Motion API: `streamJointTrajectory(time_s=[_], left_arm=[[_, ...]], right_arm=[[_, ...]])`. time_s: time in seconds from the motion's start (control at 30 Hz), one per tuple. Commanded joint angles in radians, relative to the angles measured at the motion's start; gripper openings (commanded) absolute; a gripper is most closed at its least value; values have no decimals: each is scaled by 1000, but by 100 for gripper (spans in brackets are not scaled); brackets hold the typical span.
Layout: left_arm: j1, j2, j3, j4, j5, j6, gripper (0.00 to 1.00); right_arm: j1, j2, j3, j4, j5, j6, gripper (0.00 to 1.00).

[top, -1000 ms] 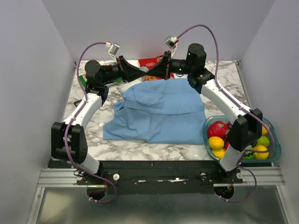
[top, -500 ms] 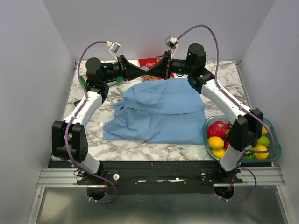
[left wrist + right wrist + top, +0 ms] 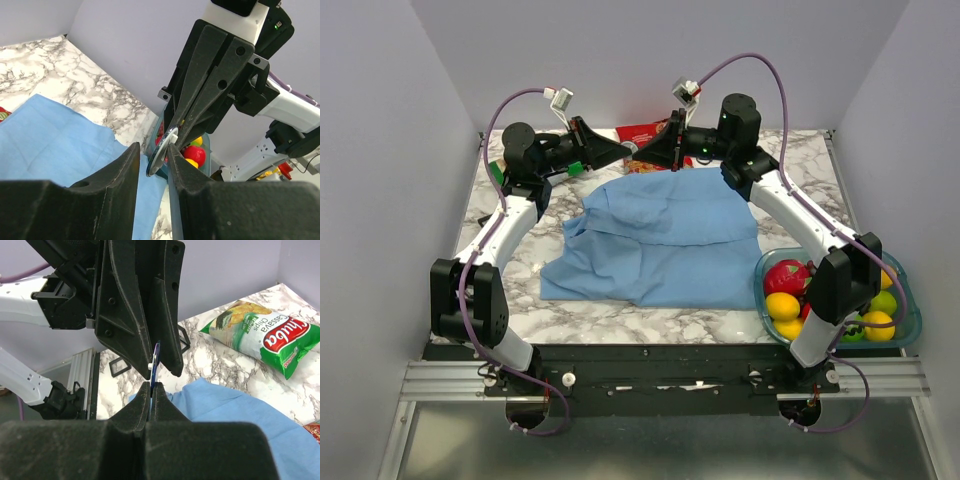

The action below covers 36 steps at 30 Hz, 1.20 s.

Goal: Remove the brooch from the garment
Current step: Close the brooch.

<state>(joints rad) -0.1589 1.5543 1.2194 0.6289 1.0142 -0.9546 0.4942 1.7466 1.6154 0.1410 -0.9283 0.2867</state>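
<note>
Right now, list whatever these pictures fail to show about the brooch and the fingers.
1. Face of the brooch: edge-on in both wrist views, so no design shows.
2. The brooch in the top view: hidden behind the left fingers and right fingers, tip to tip.
3. Whether the left fingers touch it: left wrist view, their own bulk covers the contact.

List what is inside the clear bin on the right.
Inside the clear bin: a red fruit, yellow fruits and a green one. The right arm covers its middle, hiding whatever lies there.
</note>
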Motion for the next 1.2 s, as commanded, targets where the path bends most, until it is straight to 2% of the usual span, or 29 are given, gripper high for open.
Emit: streamJointTrajectory(time_s=[0.0, 0.27, 0.37, 0.53, 0.7, 0.83, 1.03, 1.17], left_arm=[[22, 16, 23, -17, -103, -1, 36], [-4, 30, 25, 12, -51, 48, 32], [-22, 36, 25, 14, -26, 72, 26], [-39, 49, 34, -17, -23, 96, 9], [-59, 72, 74, -43, 6, 116, 1], [-76, 89, 98, -63, 26, 125, 0], [-108, 87, 144, -230, -25, 230, 0], [-142, 76, 189, -406, -62, 361, 0]], right_arm=[[20, -45, -15, 3, -64, 0, 0], [21, -48, -14, 8, -86, -11, 0], [24, -48, -9, 8, -98, -20, 0], [44, -65, 14, -46, -116, -127, 0], [64, -82, 35, -101, -119, -237, 0], [72, -91, 49, -138, -121, -317, 1], [99, -96, 95, -234, -116, -471, 1], [118, -87, 116, -261, -113, -518, 0]])
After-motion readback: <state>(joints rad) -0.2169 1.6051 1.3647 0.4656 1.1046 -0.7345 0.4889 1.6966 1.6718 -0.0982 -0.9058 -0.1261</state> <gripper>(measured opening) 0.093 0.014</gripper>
